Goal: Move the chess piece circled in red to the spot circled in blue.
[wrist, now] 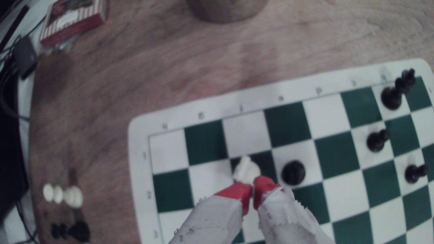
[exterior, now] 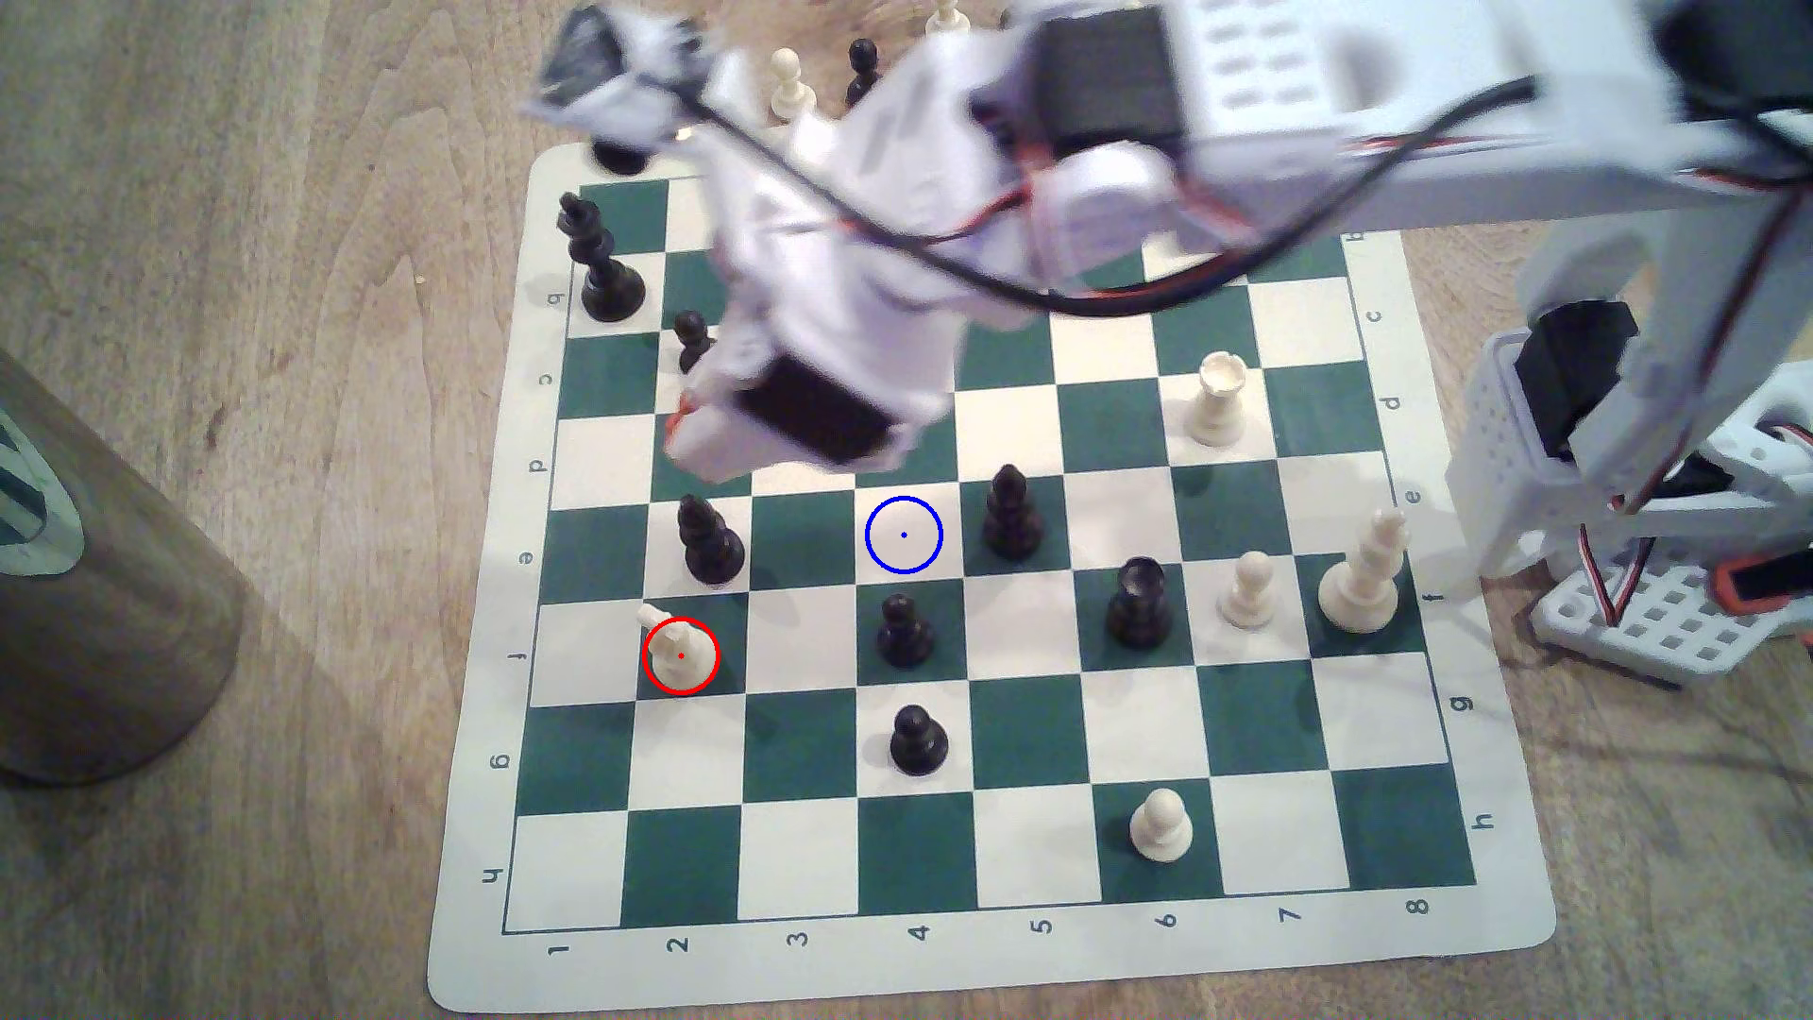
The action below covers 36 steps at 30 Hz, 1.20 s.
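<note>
Your gripper (wrist: 251, 187) shows in the wrist view as two red-tipped fingers (wrist: 237, 191) wrapped in white cloth, drawn almost together with only a thin slit between them and nothing held in that slit. Just past the tips stands the chess piece circled in red (exterior: 677, 652), a cream knight-like piece on a green square; in the wrist view the same piece (wrist: 246, 170) sits right ahead of the fingertips, though blur hides whether they touch it. In the exterior view your arm (exterior: 814, 392) hangs blurred over the far half of the chessboard (exterior: 1472, 883), and the knight lies nearer the camera than the arm's end. The spot circled in blue (exterior: 904, 535) is a cream square toward the exterior view's right of the knight, one row farther from the camera, close beneath the arm's end. A black bishop (wrist: 293, 172) stands just beside your fingertips, one square over from the knight. A black bishop (exterior: 1012, 515) stands on the square beside the blue ring.
</note>
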Available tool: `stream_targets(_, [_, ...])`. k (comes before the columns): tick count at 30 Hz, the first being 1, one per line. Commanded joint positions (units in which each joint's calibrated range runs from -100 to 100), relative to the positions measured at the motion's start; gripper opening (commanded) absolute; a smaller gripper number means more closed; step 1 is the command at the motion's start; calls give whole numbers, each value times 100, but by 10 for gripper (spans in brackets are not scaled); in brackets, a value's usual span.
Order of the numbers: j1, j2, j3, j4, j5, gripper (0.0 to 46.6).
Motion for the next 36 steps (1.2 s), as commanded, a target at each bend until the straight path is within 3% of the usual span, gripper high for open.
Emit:
stream_targets(1, [43, 501, -891, 32, -205, 3])
stream_targets(5, [35, 959, -1099, 48, -308, 15])
stream_targets(11, [4, 1350, -1099, -1, -332, 116])
stream_targets(14, [-27, 1502, -1099, -18, -357, 134])
stream_targets(36, [-12, 2343, -1190, -656, -576, 123])
